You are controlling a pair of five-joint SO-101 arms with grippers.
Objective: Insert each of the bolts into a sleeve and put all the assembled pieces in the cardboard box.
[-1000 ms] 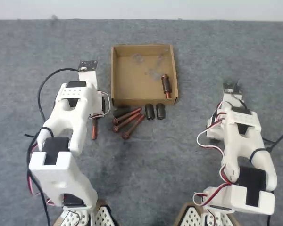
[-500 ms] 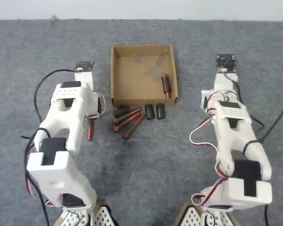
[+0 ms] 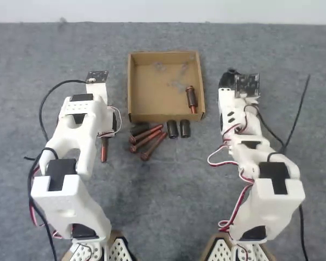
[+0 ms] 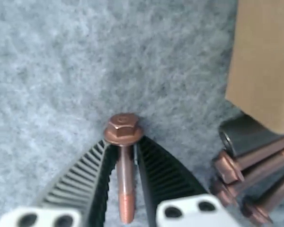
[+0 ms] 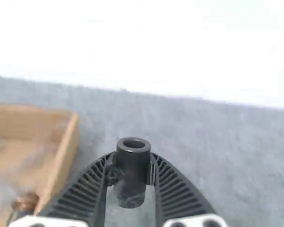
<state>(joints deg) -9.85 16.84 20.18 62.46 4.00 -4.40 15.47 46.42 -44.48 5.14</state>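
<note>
My left gripper (image 4: 124,142) is shut on a copper bolt (image 4: 123,161), clamped by its shank with the hex head just past the fingertips. From above, that bolt (image 3: 104,149) hangs left of the loose pile. My right gripper (image 5: 131,163) is shut on a black sleeve (image 5: 131,165), held upright with its bore open. It hovers right of the cardboard box (image 3: 131,87), whose wall (image 5: 61,146) lies beside it. One bolt-in-sleeve piece (image 3: 191,99) lies inside the box.
Three loose bolts (image 3: 147,140) and a dark sleeve (image 3: 139,129) lie in front of the box, with two more sleeves (image 3: 178,128) against its front wall. The pile (image 4: 251,161) sits beside the left gripper. Grey carpet surrounds everything.
The right arm has stretched out and swung left toward the box, carrying the sleeve. The left arm shifted slightly left with its bolt, then held still.
</note>
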